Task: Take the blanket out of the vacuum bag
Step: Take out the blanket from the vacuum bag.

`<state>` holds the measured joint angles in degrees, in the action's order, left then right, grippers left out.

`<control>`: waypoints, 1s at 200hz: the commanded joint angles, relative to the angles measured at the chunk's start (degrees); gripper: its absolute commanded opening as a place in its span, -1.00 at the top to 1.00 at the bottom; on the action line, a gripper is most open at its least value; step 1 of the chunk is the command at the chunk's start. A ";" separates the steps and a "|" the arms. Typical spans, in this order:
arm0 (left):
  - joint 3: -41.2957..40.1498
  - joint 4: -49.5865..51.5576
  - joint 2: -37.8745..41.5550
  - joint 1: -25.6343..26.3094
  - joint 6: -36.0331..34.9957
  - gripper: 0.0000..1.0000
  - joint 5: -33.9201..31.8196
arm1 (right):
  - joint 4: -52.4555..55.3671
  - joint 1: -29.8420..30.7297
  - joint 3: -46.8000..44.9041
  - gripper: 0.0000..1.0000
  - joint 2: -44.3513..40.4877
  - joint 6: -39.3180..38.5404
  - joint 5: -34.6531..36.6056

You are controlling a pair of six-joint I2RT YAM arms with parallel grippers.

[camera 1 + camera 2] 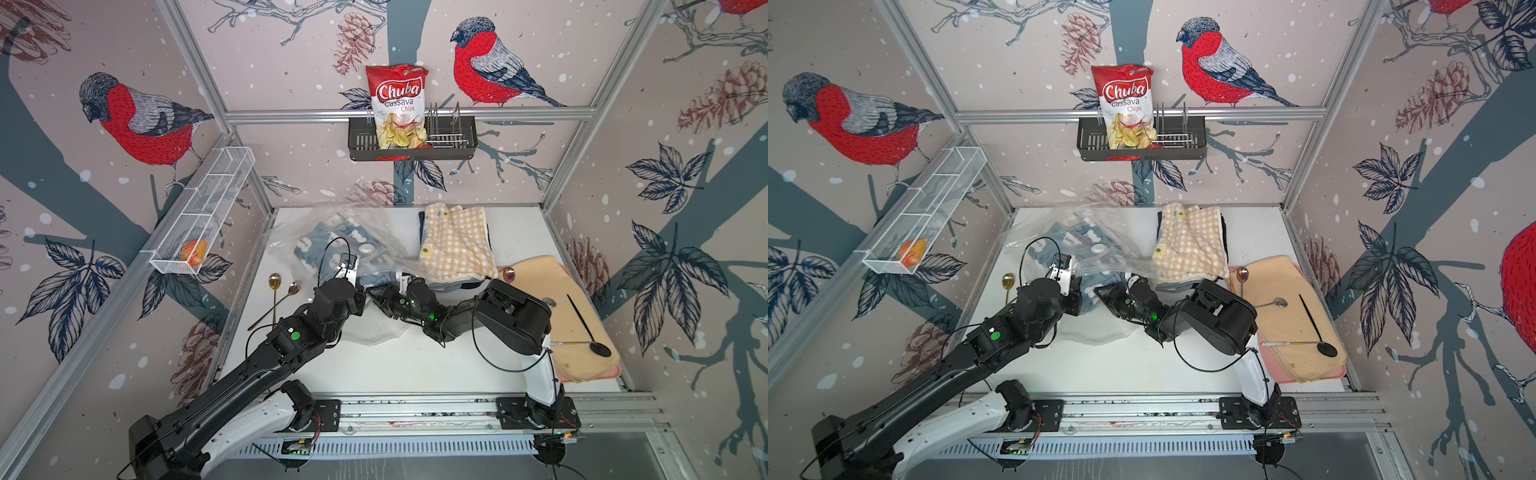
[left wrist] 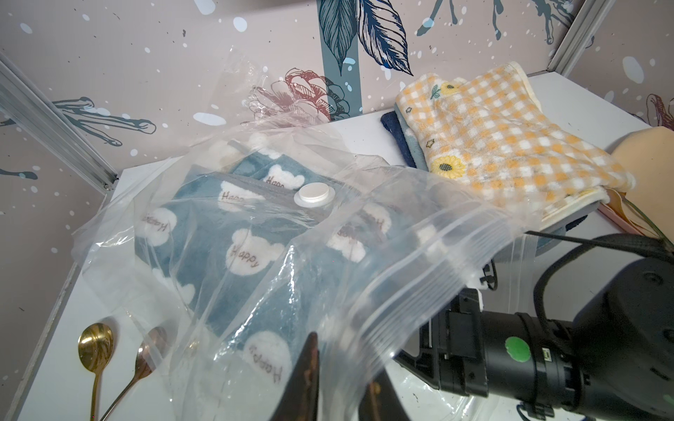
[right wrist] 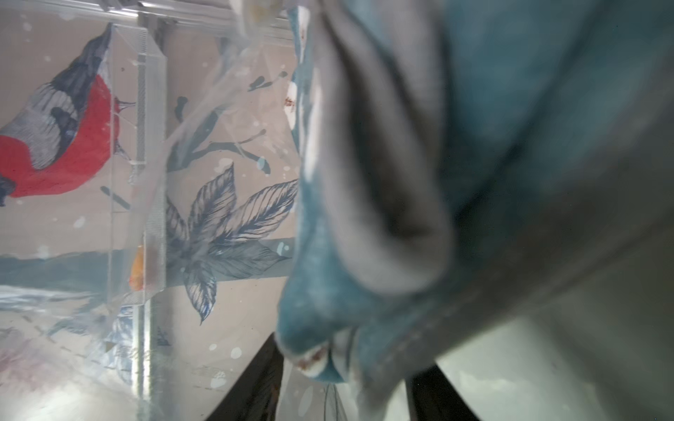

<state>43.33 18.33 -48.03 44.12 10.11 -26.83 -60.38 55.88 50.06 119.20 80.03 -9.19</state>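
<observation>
The vacuum bag [image 1: 291, 224] [image 1: 1034, 228], clear crinkly plastic with a round white valve cap [image 2: 313, 193], lies at the back left of the white table. Inside it is the blanket [image 1: 318, 243] [image 2: 219, 262], blue with white bears. My left gripper [image 2: 341, 368] [image 1: 351, 268] is shut on the bag's zip edge [image 2: 419, 266] and holds it raised. My right gripper [image 3: 346, 379] [image 1: 376, 291] reaches into the bag's mouth from the right. Its jaws stand apart with a fold of the blanket [image 3: 492, 145] hanging between them, not pinched.
A yellow checked towel pile [image 1: 455, 245] lies right of the bag. A peach cloth [image 1: 552, 291] with a black ladle [image 1: 598, 347] covers the right edge. Two gold spoons [image 1: 276, 286] lie left of my left arm. A wire basket [image 1: 199, 224] and a black rack [image 1: 411, 143] hang on the walls.
</observation>
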 commanded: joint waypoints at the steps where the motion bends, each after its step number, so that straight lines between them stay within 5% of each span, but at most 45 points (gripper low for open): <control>1: 0.12 -2.40 0.08 0.10 -0.53 0.61 0.43 | -0.10 0.19 0.05 -0.17 0.82 1.97 2.47; 69: 0.12 -2.25 0.21 0.15 -0.53 0.61 0.55 | -0.27 -0.94 2.41 -0.21 4.04 3.07 3.50; 158: 0.04 -2.30 0.01 0.29 -0.53 0.61 0.36 | -1.53 -0.65 7.86 0.32 4.30 1.38 0.64; 200: 0.14 -2.27 -0.31 0.27 -0.62 0.61 0.54 | 6.32 1.25 11.92 0.35 0.17 -4.08 1.32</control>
<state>43.33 18.33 -48.16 44.40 10.11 -26.79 -56.40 56.45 59.90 121.23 80.40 -7.68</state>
